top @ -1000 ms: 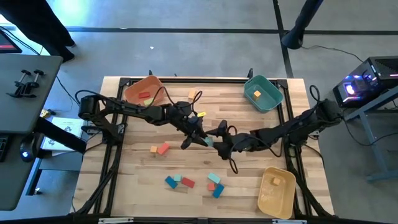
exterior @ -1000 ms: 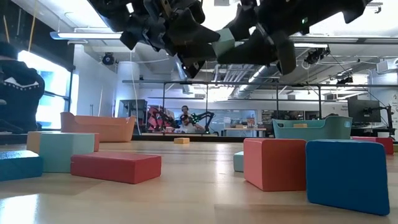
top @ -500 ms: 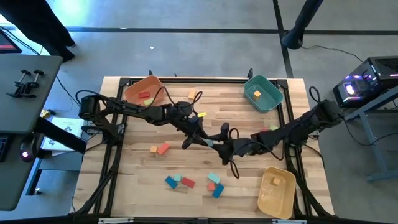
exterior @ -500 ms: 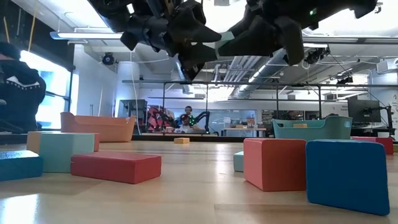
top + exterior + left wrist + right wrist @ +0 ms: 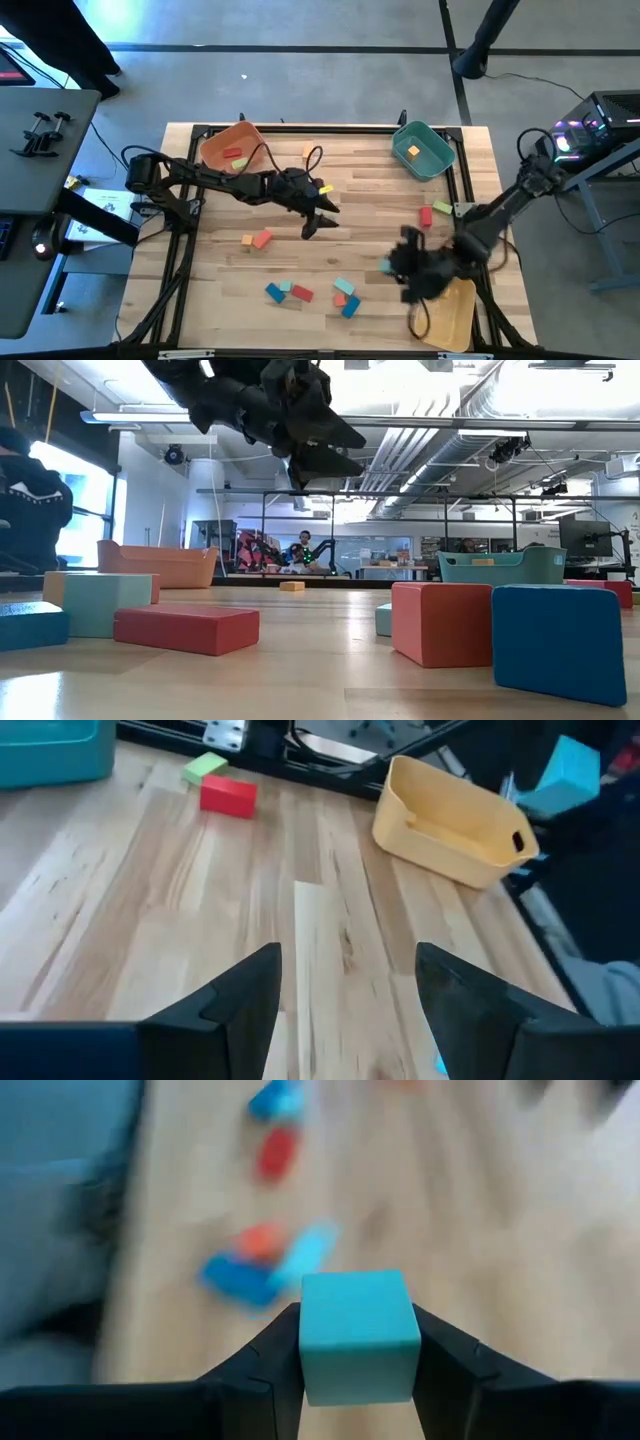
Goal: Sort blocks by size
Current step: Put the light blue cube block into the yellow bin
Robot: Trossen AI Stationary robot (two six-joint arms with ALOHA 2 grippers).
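Observation:
My right gripper (image 5: 390,267) is shut on a teal cube (image 5: 358,1335) above the table's near right part, beside the yellow bin (image 5: 452,312). The cube also shows in the left wrist view (image 5: 572,775). My left gripper (image 5: 320,220) is open and empty above the table's middle (image 5: 345,995), high in the low view (image 5: 340,450). Loose blocks lie on the wood: an orange and red pair (image 5: 258,239), a blue, teal and red group (image 5: 286,291), another group (image 5: 345,295), and a red (image 5: 425,216) and a green block (image 5: 440,207). My right gripper pinches the teal cube by two opposite sides (image 5: 308,1342) between its two fingers (image 5: 262,1365). The fingers slant down toward the table's left. The cube is lifted clear of the table, with its top face level.
An orange bin (image 5: 232,146) with a red block stands at the far left. A teal bin (image 5: 422,148) with an orange block stands at the far right. The yellow bin holds an orange block (image 5: 440,290). A small orange block (image 5: 309,151) lies near the far edge.
My right gripper has drawn away from my left gripper at the table's middle and swung fast toward the near right corner and the yellow bin, carrying the teal cube clear of the table. It has left the low view. My left gripper has stayed nearly in place.

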